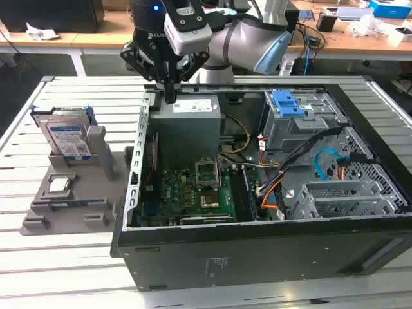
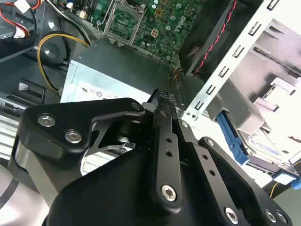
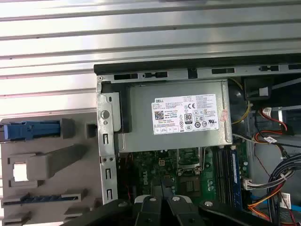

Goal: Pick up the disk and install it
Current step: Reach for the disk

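The disk [image 1: 67, 138], a silver hard drive with a white-and-blue label in a blue frame, stands on edge in a grey holder [image 1: 71, 206] at the exterior view's left, outside the computer case. It also appears edge-on in the first wrist view [image 3: 33, 131] and in the second wrist view [image 2: 265, 141]. My gripper [image 1: 170, 95] hangs over the case's back left corner, above the power supply and to the right of the disk. Its black fingers [image 2: 162, 101] are pressed together with nothing between them, and their tips [image 3: 164, 186] sit just above the top of the power supply.
The open computer case [image 1: 257, 251] lies on a slatted metal table [image 1: 38, 257]. Inside are a grey power supply box with a white label [image 3: 183, 115], the green motherboard [image 1: 199, 193], a blue drive bay clip [image 1: 288, 103] and loose cables [image 1: 322, 164]. A small square chip [image 1: 59, 185] rests on the holder.
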